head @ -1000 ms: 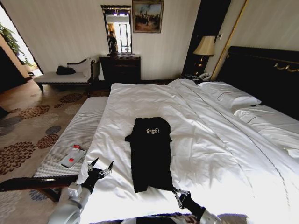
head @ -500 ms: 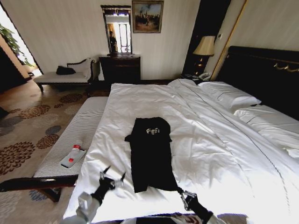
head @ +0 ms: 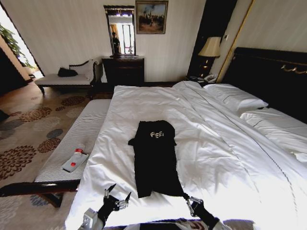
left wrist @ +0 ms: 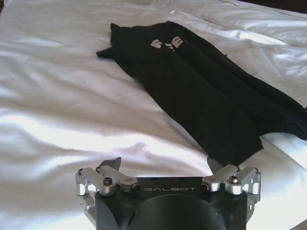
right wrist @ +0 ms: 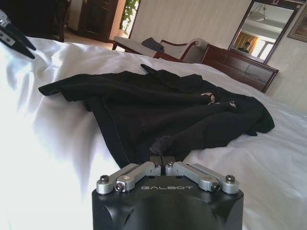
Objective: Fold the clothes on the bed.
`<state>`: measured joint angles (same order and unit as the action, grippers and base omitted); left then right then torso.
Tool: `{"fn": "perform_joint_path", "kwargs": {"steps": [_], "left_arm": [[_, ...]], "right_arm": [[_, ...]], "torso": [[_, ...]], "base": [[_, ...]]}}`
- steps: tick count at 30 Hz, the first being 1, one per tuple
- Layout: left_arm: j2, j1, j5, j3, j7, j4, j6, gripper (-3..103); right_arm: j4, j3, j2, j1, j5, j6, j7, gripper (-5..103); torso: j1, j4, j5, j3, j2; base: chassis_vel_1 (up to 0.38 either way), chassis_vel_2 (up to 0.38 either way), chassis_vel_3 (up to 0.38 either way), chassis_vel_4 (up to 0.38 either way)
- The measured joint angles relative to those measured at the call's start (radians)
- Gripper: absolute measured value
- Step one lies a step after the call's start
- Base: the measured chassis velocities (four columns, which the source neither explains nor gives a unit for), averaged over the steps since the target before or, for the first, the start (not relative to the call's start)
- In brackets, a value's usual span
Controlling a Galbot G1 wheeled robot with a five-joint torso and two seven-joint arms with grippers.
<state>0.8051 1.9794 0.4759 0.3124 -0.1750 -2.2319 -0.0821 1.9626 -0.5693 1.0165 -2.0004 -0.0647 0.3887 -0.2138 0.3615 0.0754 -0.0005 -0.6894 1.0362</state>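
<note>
Your left gripper sits at the near edge of the bed, just left of the shirt's near hem. Its two dark fingers are spread wide apart and hold nothing. They hover just over the white sheet, close to the shirt's near left corner but not touching it.

Look to the right and you see the black T-shirt. It lies flat on the white bed, in a long narrow shape. The collar end with the small white letters points to the far side, and the hem is on the near side. One short sleeve sticks out on the left.

Further right, your right gripper is at the shirt's near right corner. Its fingers are pressed together, with a small bit of the black hem pinched between them.
</note>
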Motion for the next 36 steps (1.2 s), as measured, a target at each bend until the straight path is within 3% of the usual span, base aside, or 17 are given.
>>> {"fn": "perform_joint_path", "kwargs": {"steps": [8, 16, 23, 30, 33, 36], "left_arm": [[0.014, -0.071, 0.073, -0.137, 0.031, 0.048, 0.03, 100], [0.012, -0.076, 0.12, -0.155, 0.065, 0.022, 0.06, 101], [0.025, -0.114, 0.165, -0.164, 0.065, 0.04, 0.047, 98], [0.064, -0.237, 0.194, -0.254, 0.046, 0.108, 0.031, 98], [0.076, -0.244, 0.193, -0.262, 0.046, 0.121, 0.034, 85], [0.08, -0.228, 0.189, -0.258, 0.059, 0.124, 0.048, 80]], "right_arm": [[-0.008, 0.003, -0.022, 0.019, 0.022, -0.016, -0.001, 0], [-0.008, -0.003, -0.036, 0.024, 0.029, -0.025, -0.002, 0], [-0.013, 0.0, -0.037, 0.023, 0.026, -0.025, -0.003, 0], [0.001, -0.011, -0.042, 0.016, 0.03, -0.029, -0.003, 0], [0.005, -0.021, -0.047, 0.011, 0.035, -0.03, -0.003, 0], [0.005, -0.025, -0.049, 0.01, 0.037, -0.03, -0.003, 0]], "torso": [[0.0, 0.0003, 0.0, 0.0, 0.0], [0.0, 0.0001, 0.0001, 0.0, 0.0], [0.0, 0.0001, 0.0001, 0.0, 0.0], [0.0, 0.0004, -0.0002, 0.0, 0.0], [0.0, 0.0002, -0.0001, 0.0, 0.0], [0.0, 0.0, 0.0, 0.0, 0.0]], "base": [[0.0, 0.0, 0.0, 0.0], [0.0, 0.0, 0.0, 0.0], [0.0, 0.0, 0.0, 0.0], [0.0, 0.0, 0.0, 0.0], [0.0, 0.0, 0.0, 0.0], [0.0, 0.0, 0.0, 0.0]]}}
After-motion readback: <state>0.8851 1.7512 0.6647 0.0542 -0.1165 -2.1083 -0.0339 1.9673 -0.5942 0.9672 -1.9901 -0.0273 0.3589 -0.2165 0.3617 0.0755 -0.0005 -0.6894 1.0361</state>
